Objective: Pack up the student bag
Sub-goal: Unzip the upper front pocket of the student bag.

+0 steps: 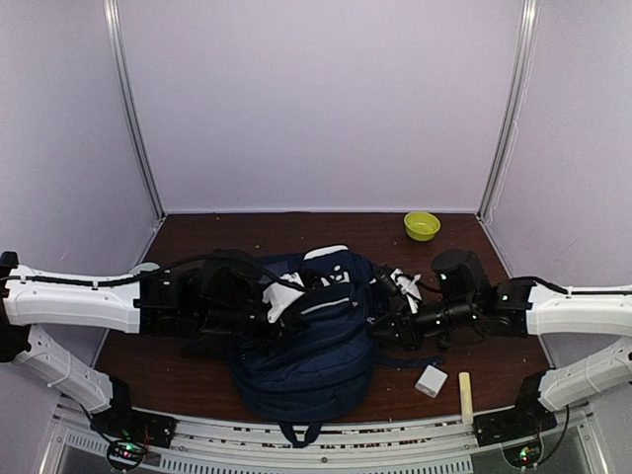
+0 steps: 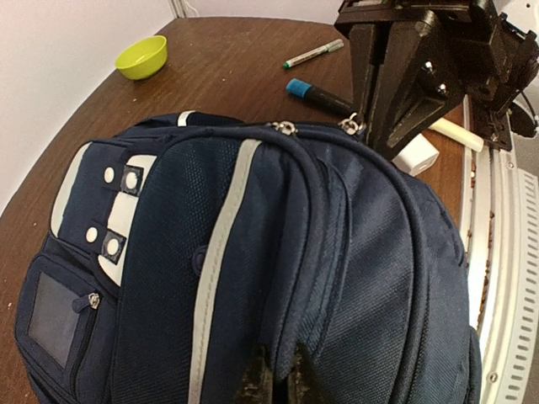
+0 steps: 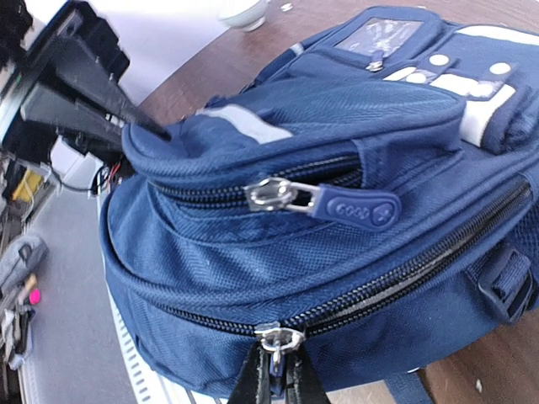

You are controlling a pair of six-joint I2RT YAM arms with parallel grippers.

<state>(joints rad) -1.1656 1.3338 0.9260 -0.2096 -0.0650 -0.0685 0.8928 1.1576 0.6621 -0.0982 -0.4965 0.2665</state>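
Observation:
The student bag (image 1: 306, 341), navy with a pale stripe and a white dotted patch, lies in the middle of the table between both arms. My left gripper (image 2: 276, 380) is shut on a fold of the bag's fabric (image 2: 296, 278) beside the stripe; in the top view it sits at the bag's left side (image 1: 267, 301). My right gripper (image 3: 278, 379) is shut on the pull of the main zipper slider (image 3: 279, 338) at the bag's other end (image 1: 380, 321). That zipper (image 3: 421, 265) looks slightly parted to the right of the slider. A second zipper with a blue pull (image 3: 354, 205) lies above it.
A green bowl (image 1: 422, 225) stands at the back right. A white box (image 1: 431, 381) and a cream stick (image 1: 465, 396) lie near the front right. A blue-capped marker (image 2: 316, 94) and a green pen (image 2: 313, 53) lie beyond the bag. A white bowl (image 3: 244, 10) sits far left.

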